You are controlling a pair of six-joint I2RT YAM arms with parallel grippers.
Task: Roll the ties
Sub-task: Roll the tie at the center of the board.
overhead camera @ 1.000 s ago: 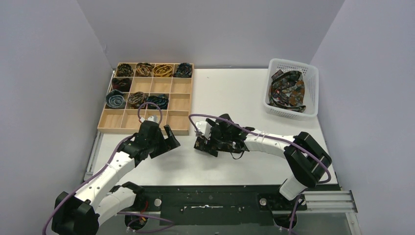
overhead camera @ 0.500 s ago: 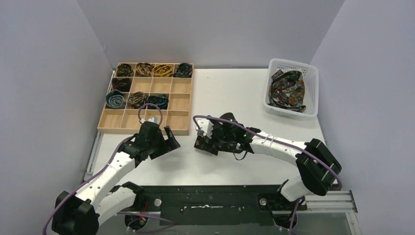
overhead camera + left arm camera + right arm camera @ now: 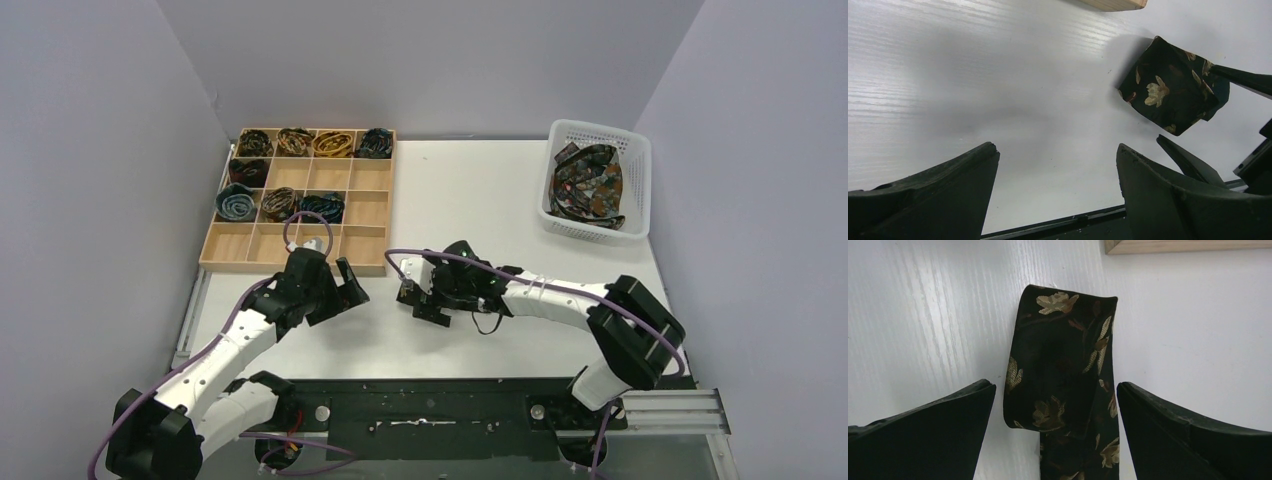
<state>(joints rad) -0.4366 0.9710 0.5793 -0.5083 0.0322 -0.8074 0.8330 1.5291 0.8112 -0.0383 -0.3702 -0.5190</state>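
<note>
Top view first: we see a white worktop (image 3: 470, 190) with two arms reaching over it. At the far left sits a wooden tray (image 3: 295, 263) with many small boxes. Eight rolled ties (image 3: 333, 144) lie in it. Four are in the back row, one is at the left end of the next row, and three are in the row after that. At the far right stands a white basket (image 3: 598, 128) with a heap of ties (image 3: 588, 185) inside.

Right wrist view shows us one more tie (image 3: 1063, 375). It is dark with gold flowers. It lies on the worktop, close to the tray's near right corner but not touching it. Its end is folded over on itself in a loop. We cannot tell how much of it is rolled.

The right fingers (image 3: 431, 313) are spread wide open, one on each side of this tie. We see a strip of white worktop between the tie and each finger, so they are not gripping it.

The left fingers (image 3: 347, 284) hang over the worktop just in front of the tray, to the left of the tie. They are wide open too and hold nothing. In the left wrist view we see only bare worktop between them. The tie sits off to the right, with the black tips of the right fingers beside it.
</note>
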